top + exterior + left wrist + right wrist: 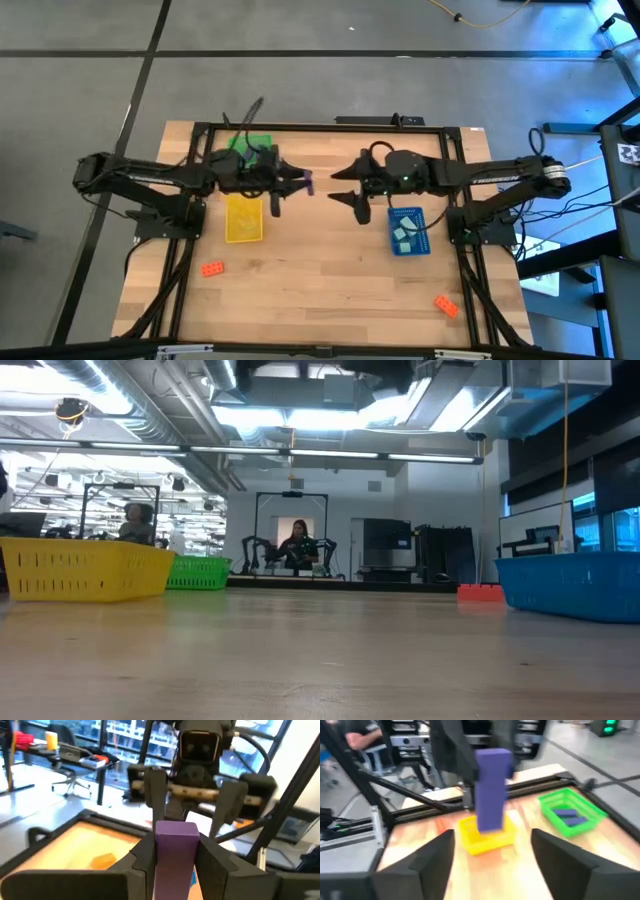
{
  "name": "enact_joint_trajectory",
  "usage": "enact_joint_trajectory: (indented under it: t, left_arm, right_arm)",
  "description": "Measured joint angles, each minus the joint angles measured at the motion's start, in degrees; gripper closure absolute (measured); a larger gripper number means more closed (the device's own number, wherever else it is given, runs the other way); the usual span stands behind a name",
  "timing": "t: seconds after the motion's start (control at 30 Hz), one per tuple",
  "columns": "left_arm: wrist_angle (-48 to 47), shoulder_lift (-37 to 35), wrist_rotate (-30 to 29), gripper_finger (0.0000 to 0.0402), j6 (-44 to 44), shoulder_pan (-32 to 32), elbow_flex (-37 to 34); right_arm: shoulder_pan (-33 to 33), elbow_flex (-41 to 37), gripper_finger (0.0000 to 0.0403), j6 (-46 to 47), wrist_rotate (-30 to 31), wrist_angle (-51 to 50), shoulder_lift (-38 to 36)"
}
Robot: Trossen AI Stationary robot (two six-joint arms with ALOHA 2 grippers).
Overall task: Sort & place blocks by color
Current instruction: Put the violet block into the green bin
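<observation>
- Two arms reach in over the table [330, 290] from the left and right edges of the high view and meet near the frame's centre.
- Left gripper [303, 182] sits just left of centre in the high view, raised off the wood, its fingers [142, 857] clamped on a purple block [175, 852] that stands on end between them.
- Right gripper [352, 186] faces it from just right of centre; its fingers [432, 855] stand wide apart with nothing between them, and the purple block shows beyond them in the right wrist view, hanging from the left gripper.
- Blue tray [408, 231] lies right of centre in the high view, below the right arm, with light teal blocks [405, 229] inside.
- Yellow tray [244, 219] lies left of centre, below the left arm; I cannot tell whether it holds anything.
- Green tray [250, 142] sits above the yellow one, at the table's far edge, partly under the left arm; the right wrist view shows two purple blocks [568, 816] lying in it.
- One orange-red block [212, 268] lies on bare wood at lower left in the high view, below the yellow tray.
- Another orange-red block [446, 306] lies at lower right, near the table's right edge, well apart from the first.
</observation>
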Motion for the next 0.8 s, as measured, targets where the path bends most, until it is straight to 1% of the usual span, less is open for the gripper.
enact_joint_trajectory:
  t: [0.1,0.17,0.3,0.37,0.57,0.7,0.8]
  left_arm:
    - [-5.6,-5.0,-0.1,0.0307,1.6,0.8,0.2]
    - [-8.8,-9.0,-0.9,0.0307,3.0,1.1,0.1]
    - [-13.8,-15.4,-3.0,0.0307,4.9,1.2,0.0]
    - [-14.1,-18.1,-3.2,0.0307,5.2,1.2,-0.8]
    - [-13.0,-24.4,-4.1,0.0307,2.8,1.2,-6.0]
    - [-12.6,-26.1,-4.8,0.0307,1.6,1.2,-7.7]
    - [-12.3,-26.2,-4.8,0.0307,1.5,1.2,-7.7]
  right_arm:
    - [0.0,0.0,0.0101,0.3,1.9,-4.6,-3.2]
    - [0.0,0.0,0.0090,1.1,2.8,-8.1,-5.5]
    - [0.0,-0.6,0.0085,3.4,4.7,-13.5,-9.1]
    - [0.0,-1.4,0.0086,3.6,5.1,-14.6,-10.7]
    - [0.0,-7.7,0.0090,8.2,6.5,-14.3,-15.3]
    - [0.5,-11.5,0.0090,9.5,6.6,-7.7,-17.4]
    - [0.7,-12.2,0.0090,9.3,6.6,-4.2,-17.8]
